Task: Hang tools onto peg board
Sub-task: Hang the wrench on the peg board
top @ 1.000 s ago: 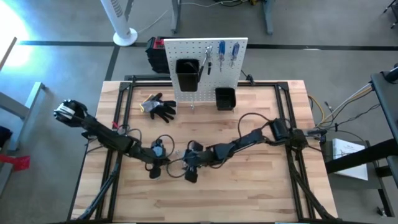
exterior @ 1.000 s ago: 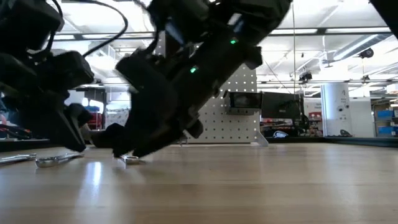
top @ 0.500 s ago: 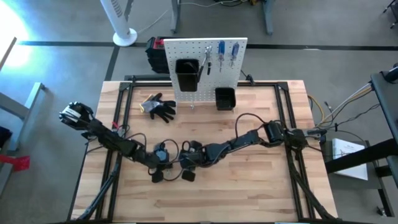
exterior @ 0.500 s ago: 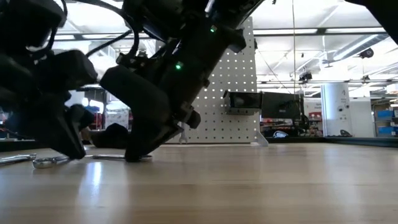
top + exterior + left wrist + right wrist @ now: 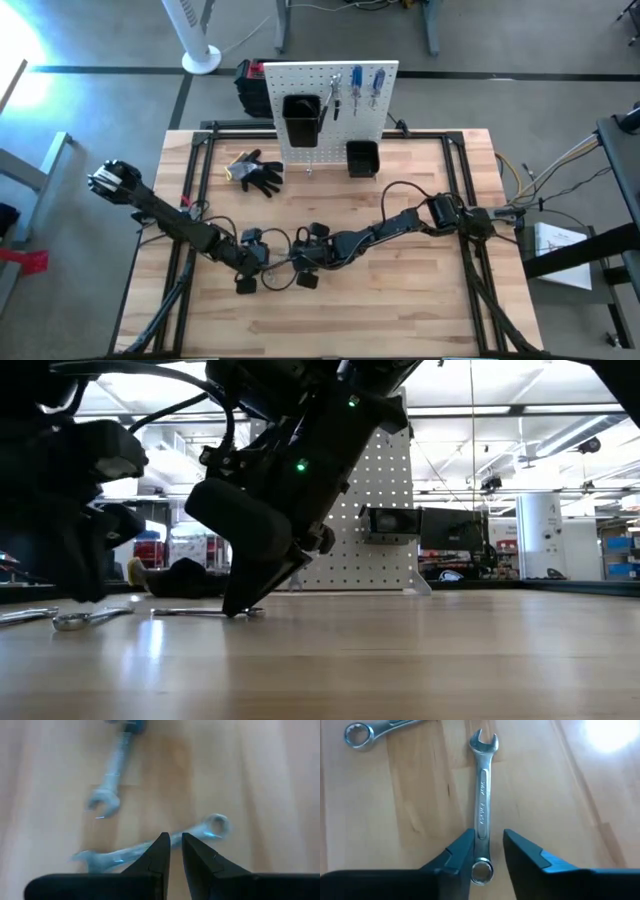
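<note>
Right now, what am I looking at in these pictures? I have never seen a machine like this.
Two dark robot arms work at a wooden table. One picture looks down from above, one looks level across the tabletop, and two come from cameras on the arms' wrists. Three silver wrenches lie on the wood; black gloves lie near the white peg board, where tools already hang. The right end effector straddles one wrench, open, not yet gripping. The left end effector is nearly closed, holding nothing.

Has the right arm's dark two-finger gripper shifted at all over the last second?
Yes. In the high view the right gripper sits slightly nearer the white peg board than a second ago.
</note>
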Controlling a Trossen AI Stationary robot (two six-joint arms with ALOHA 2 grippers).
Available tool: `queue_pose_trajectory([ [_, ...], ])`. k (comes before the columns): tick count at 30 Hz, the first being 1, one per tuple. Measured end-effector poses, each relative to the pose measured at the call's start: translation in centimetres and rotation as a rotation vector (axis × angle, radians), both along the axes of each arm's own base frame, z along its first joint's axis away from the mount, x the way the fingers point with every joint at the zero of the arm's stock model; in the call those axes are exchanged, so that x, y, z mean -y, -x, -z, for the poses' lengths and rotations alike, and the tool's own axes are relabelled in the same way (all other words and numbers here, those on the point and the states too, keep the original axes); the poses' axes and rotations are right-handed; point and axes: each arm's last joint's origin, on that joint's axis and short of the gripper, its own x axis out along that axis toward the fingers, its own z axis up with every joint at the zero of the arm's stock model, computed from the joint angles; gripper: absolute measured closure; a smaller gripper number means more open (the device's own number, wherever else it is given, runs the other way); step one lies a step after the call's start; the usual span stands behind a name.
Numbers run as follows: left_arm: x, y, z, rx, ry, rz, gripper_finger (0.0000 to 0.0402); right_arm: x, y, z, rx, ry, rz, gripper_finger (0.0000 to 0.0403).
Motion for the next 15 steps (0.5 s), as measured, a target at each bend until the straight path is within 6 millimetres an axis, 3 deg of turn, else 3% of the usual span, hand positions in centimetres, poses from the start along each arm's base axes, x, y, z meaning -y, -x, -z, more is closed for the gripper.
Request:
queue_pose_trajectory([
  [8,0.9,-1.0,-2.1,-0.017,-0.08,0.202,0.0354,0.3,0.6,-1.2,-0.039,0.028,-0.05,0.0218],
  [15,1.4,-1.8,-1.4,-0.049,-0.226,0.445,0.0294,0.4,2.1,-3.5,-0.035,0.085,-0.126,0.0165],
])
